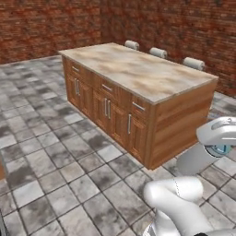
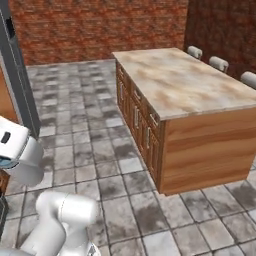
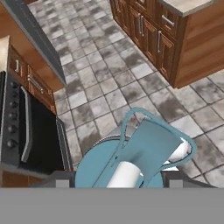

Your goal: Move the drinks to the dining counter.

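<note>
Jaws: the gripper (image 3: 116, 177) shows two dark tips set apart; I cannot tell whether they grip anything.
Between the jaws: a teal and white shape (image 3: 148, 144); it may be a drink, I cannot tell.
Dining worktop (image 1: 138, 69): ahead of the jaws and below them, well apart, bare of drinks.
Handling: the drinks are probably light, stiff, smooth and easily tipped; take them mid-body, upright.
Base views: the full slab and the stools (image 1: 158, 52) behind it.
Hand view: an oven (image 3: 26, 127) to one side and the tiled floor (image 3: 109, 83) below.
</note>
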### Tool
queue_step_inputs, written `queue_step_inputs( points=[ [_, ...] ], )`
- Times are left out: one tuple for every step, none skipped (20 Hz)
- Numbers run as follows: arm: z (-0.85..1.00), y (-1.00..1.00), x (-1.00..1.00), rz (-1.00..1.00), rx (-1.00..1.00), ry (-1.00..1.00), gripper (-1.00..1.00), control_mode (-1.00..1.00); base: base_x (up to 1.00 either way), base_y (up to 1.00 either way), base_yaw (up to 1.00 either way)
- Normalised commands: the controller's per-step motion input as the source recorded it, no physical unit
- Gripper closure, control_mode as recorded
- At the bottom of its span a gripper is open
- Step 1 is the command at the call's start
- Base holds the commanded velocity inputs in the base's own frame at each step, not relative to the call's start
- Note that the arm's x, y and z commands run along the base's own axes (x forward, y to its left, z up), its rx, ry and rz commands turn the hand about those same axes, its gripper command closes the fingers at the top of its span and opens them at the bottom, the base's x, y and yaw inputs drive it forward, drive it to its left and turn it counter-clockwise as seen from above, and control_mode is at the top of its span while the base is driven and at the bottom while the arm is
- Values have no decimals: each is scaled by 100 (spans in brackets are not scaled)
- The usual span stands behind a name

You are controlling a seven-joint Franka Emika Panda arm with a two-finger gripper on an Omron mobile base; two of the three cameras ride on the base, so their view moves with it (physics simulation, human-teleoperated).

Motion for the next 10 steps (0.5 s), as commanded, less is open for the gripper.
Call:
queue_step_inputs(
  points=[
    [0,0,0,0,0,0,100,100,100,-29,-39],
    [0,0,0,0,0,0,100,100,100,-40,-30],
    [0,0,0,0,0,0,100,100,100,-54,-23],
    [0,0,0,0,0,0,100,100,100,-60,-17],
    [0,0,0,0,0,0,100,100,100,-61,-15],
    [0,0,0,0,0,0,100,100,100,-62,-14],
    [0,0,0,0,0,0,100,100,100,-62,-14],
    [0,0,0,0,0,0,100,100,100,-60,-13],
    [0,0,0,0,0,0,100,100,100,-56,-11],
    [0,0,0,0,0,0,100,100,100,-66,-10]
  ],
)
